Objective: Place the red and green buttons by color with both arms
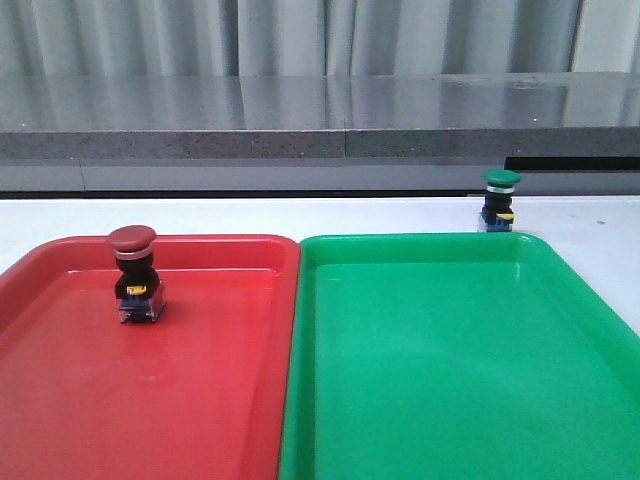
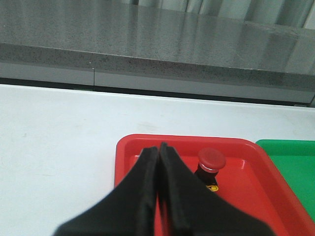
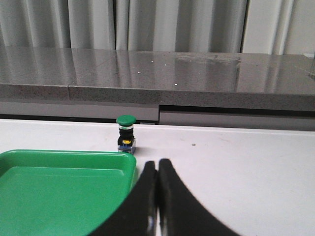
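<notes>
Left gripper point(image 2: 158, 150): seen only in the left wrist view. Its two black fingers are pressed tight together with nothing between them. It hangs over the near left part of the red tray.

Red tray point(image 1: 60, 400): sits on the white table point(image 1: 60, 215), at the left side near the front edge. Its right rim touches the green tray.

Red button point(image 1: 135, 272): stands upright inside the red tray, toward the tray's far left corner. It has a red cap, a silver ring, a black body, a yellow tab and a bluish base.

Green tray point(image 1: 450, 380): sits on the right side of the table, just beside the red tray.

Green button point(image 1: 499, 200): stands upright on the bare table, just behind the far right corner of the green tray, near the table's back edge. It is outside the tray.

Right gripper point(image 3: 157, 169): seen only in the right wrist view. Its black fingers are closed against each other and hold nothing. It is near the right rim of the green tray, well apart from the green button.

Grey ledge point(image 1: 320, 115): runs along behind the table's back edge.
</notes>
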`<state>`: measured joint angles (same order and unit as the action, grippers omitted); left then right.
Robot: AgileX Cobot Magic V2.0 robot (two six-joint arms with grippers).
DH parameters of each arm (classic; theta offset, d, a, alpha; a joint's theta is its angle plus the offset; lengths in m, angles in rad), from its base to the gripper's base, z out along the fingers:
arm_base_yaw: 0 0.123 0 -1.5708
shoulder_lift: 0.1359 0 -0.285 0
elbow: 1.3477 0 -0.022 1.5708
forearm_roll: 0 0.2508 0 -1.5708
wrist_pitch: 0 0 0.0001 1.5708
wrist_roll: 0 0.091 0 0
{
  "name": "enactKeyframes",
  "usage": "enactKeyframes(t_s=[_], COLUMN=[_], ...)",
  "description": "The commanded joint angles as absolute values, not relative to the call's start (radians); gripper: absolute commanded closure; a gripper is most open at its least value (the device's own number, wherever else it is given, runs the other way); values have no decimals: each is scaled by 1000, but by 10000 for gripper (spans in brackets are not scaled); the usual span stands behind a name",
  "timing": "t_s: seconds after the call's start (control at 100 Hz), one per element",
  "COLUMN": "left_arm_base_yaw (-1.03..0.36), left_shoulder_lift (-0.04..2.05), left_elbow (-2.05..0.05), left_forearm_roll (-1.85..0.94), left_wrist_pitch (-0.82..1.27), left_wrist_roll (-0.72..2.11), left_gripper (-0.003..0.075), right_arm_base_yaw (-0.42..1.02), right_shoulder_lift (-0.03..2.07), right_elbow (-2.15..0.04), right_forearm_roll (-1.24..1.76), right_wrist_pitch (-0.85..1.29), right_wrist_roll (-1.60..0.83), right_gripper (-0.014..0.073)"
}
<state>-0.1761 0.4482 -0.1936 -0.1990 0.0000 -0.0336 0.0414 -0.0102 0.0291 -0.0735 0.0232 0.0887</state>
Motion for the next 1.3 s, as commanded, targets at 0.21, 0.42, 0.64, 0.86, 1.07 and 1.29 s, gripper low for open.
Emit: enactKeyframes(t_s=[0.21, 0.42, 0.64, 0.86, 1.07, 1.29], left_arm_base_yaw=[-160, -127, -114, -114, -114, -114], left_shoulder_lift=[452, 282, -17, -34, -39, -39], left_elbow=[-219, -153, -63, -7, 26, 26], left_forearm_roll=[-148, -53, -31, 0, 11, 7], left_wrist_pitch=[-138, -73, 69, 83, 47, 45], left_wrist_roll=[-32, -32, -32, -32, -32, -32], left_gripper=[739, 739, 739, 739, 739, 739], right_arm_base_yaw=[36, 36, 36, 36, 36, 36], right_shoulder_lift=[-27, -27, -27, -26, -26, -26], right_elbow=[13, 13, 13, 13, 13, 13], right_forearm_roll=[-72, -72, -72, -72, -72, -72], right_wrist_pitch=[-66, -66, -66, -66, -66, -66], right_wrist_roll=[88, 88, 88, 88, 88, 88], right_gripper=[660, 660, 660, 660, 660, 660])
